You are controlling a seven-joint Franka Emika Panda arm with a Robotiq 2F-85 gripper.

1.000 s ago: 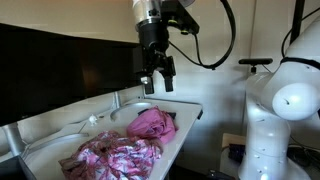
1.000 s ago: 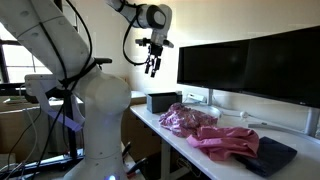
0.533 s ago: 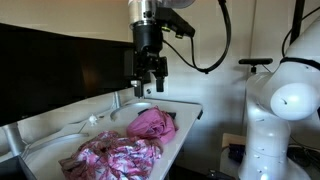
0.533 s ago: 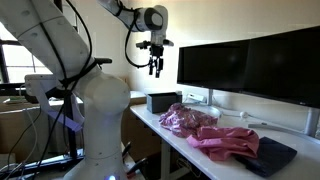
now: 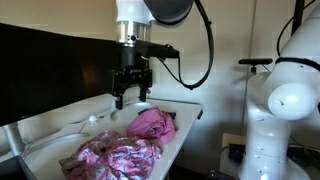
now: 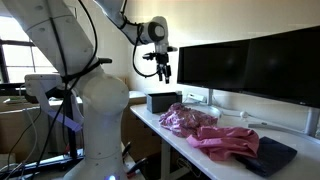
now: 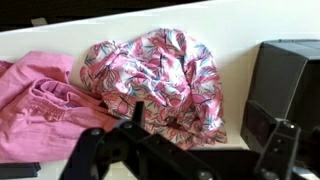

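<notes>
My gripper hangs open and empty in the air above the white table, over its far end. In the other exterior view the gripper is high above a black box. Below it lie two garments. A floral pink-and-white cloth is crumpled in the middle of the wrist view, with a plain pink garment to its left. The gripper shows its dark fingers spread wide, nothing between them. In both exterior views the floral cloth and pink garment lie side by side.
Dark monitors stand along the back of the table. The black box sits at the right of the wrist view. A dark flat item lies at the table's near end. My white robot body stands beside the table.
The arm has swung toward the monitors and come down a little; the wrist has turned. The gripper stayed open and the garments have not moved.
</notes>
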